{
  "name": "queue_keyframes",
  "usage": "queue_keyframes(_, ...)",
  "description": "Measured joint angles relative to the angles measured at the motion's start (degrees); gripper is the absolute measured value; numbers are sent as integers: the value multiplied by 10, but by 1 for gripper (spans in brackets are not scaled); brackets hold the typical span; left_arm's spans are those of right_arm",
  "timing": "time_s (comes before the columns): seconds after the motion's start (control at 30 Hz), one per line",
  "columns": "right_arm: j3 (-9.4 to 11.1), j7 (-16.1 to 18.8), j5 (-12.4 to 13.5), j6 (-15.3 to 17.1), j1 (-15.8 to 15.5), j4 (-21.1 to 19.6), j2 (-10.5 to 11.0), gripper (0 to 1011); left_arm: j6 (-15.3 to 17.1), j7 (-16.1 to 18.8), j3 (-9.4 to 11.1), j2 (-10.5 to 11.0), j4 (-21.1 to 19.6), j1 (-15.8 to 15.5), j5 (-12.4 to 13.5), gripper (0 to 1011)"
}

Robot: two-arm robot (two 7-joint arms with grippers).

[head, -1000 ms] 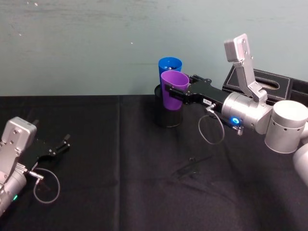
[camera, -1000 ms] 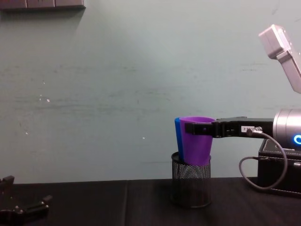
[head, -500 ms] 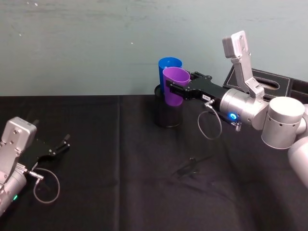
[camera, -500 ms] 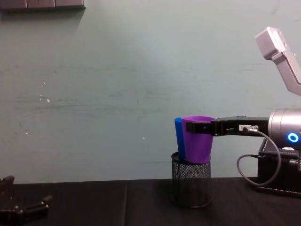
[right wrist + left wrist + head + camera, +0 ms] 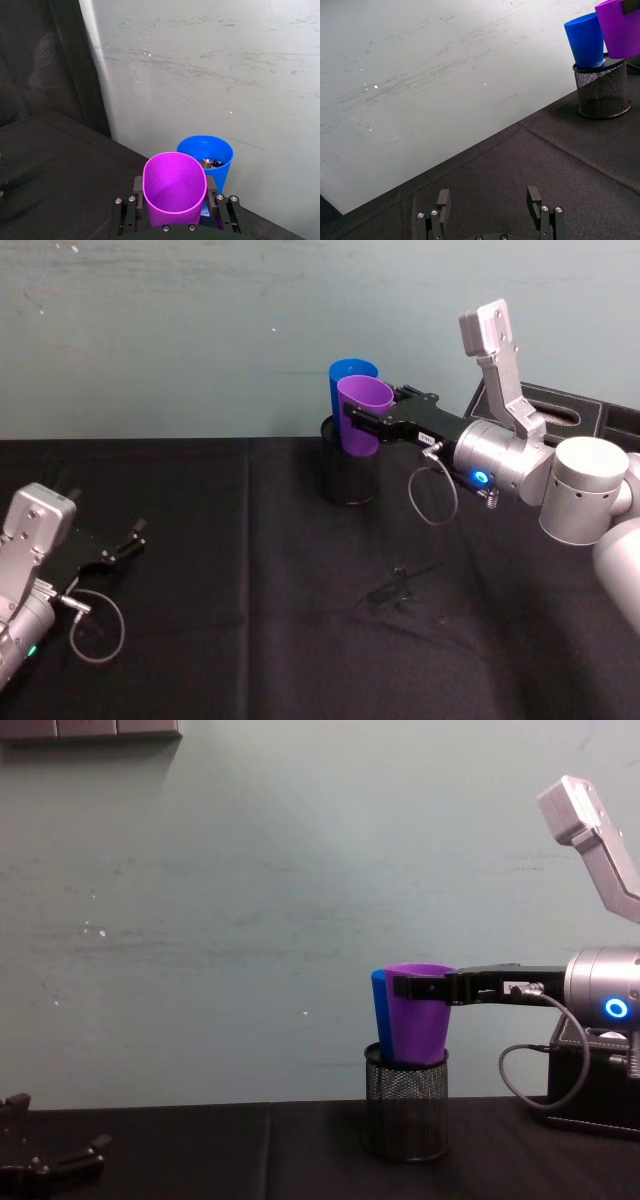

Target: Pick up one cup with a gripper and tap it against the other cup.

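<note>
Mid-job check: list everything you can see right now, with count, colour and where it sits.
purple cup: one, purple, held upright over the pen holder, close beside the blue cup; whether they touch cannot be told
blue cup: one, bright blue, standing in the pen holder
pen holder: one, black mesh, on the table near the wall
box: one, black, at the table's back right
table: one, covered in black cloth, against a pale green wall
right gripper: one, black, shut on the purple cup near its rim
left gripper: one, black, open, parked low at the table's left
</note>
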Motion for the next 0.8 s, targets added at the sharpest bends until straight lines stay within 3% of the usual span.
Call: queue_keyframes(0.8,12,4,-8,-3,6,16,-11,707,0,0,0,0,0,0,0,1000)
